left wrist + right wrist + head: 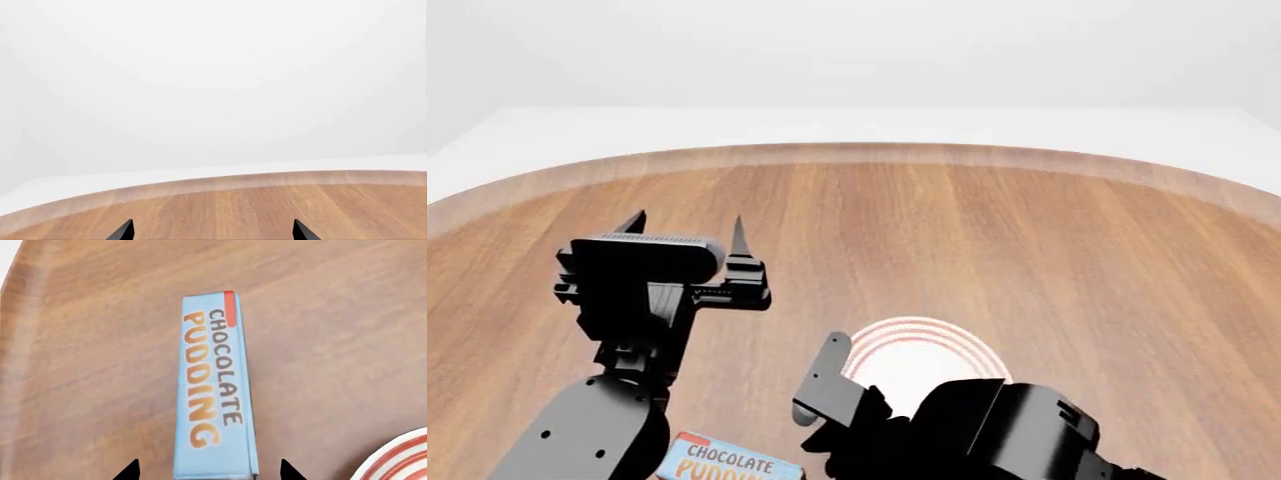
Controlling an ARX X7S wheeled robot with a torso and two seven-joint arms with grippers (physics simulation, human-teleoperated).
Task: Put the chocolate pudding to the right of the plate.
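The chocolate pudding (215,390), a light blue carton with orange and brown lettering, lies flat on the wooden table. In the head view it (723,463) shows at the bottom edge, left of the plate (924,334), a white plate with red rings that my right arm partly hides. The plate's rim also shows in the right wrist view (395,459). My right gripper (209,472) is open, its two tips on either side of the carton's near end with gaps to both. My left gripper (686,230) is open and empty, raised over the table's left part; it also shows in the left wrist view (213,234).
The round wooden table (1041,230) has a curved far edge, also seen in the left wrist view (220,187), with white floor beyond. My right arm (1001,430) covers the near part of the plate.
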